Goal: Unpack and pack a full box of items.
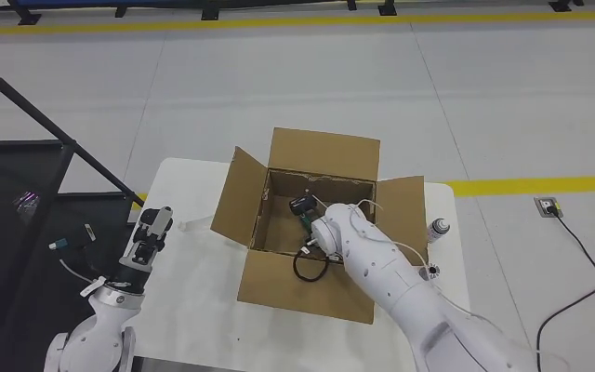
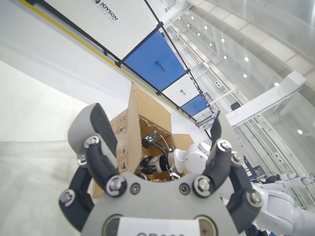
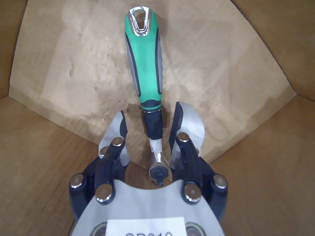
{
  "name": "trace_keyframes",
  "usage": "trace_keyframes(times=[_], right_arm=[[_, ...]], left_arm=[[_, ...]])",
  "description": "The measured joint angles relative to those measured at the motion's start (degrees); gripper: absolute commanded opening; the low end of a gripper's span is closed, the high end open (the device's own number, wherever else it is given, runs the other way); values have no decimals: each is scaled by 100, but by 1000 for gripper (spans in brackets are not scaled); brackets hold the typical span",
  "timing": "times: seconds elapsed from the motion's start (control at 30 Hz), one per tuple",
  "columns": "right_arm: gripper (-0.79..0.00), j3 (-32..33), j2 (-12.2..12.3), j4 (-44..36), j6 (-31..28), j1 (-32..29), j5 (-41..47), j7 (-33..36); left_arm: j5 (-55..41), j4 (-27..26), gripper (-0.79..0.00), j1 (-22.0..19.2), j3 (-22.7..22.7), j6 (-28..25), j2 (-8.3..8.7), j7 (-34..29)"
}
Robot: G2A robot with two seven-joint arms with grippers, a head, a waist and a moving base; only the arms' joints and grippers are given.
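While the right arm is down inside the open cardboard box (image 1: 325,149), the left arm sits at the table's (image 1: 195,279) left edge, well apart from the box, with a bare strip of tabletop between them. All four box flaps are folded outward: one stands up at the back, one lies toward the front, one on each side. The box is about mid-table. A spray can (image 1: 439,228) stands upright just beside the right flap, near the table's right edge.

In the right wrist view a ratchet wrench (image 3: 145,69) is inside the box, against a pale scuffed inner panel (image 3: 221,62); can't tell if it lies flat or leans. Brown walls close in on both sides, but the panel around the wrench is bare. The wrench has a green handle with grey and black grip strips, a chrome end with a hanging slot, a black neck, a patch of white on the shaft and a small chrome ratchet head with a dark square drive. The head is nearest the palm and the handle runs out past the fingertips.

The right gripper (image 3: 150,110) has its fingers spread on either side of the black neck, with a gap on each side, touching nothing. The left gripper (image 2: 157,114) points upward past the box (image 2: 150,109), fingers spread wide with nothing between them.
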Motion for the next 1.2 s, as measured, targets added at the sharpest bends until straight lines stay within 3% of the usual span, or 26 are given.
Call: trace_keyframes(times=[0.4, 0.47, 0.6, 0.73, 1.2], right_arm=[[-443, -11, -240, 646, -124, 126, -38, -224], [-499, -4, -269, 732, -145, 140, -33, -257], [-536, 21, -326, 894, -171, 176, -16, -327], [-785, 60, -372, 1038, -199, 220, 10, -410], [-785, 446, -332, 924, -569, 540, 389, -621]], left_arm=[[0, 0, 0, 0, 0, 0, 0, 0], [0, 0, 0, 0, 0, 0, 0, 0], [0, 0, 0, 0, 0, 0, 0, 0], [0, 0, 0, 0, 0, 0, 0, 0], [0, 0, 0, 0, 0, 0, 0, 0]])
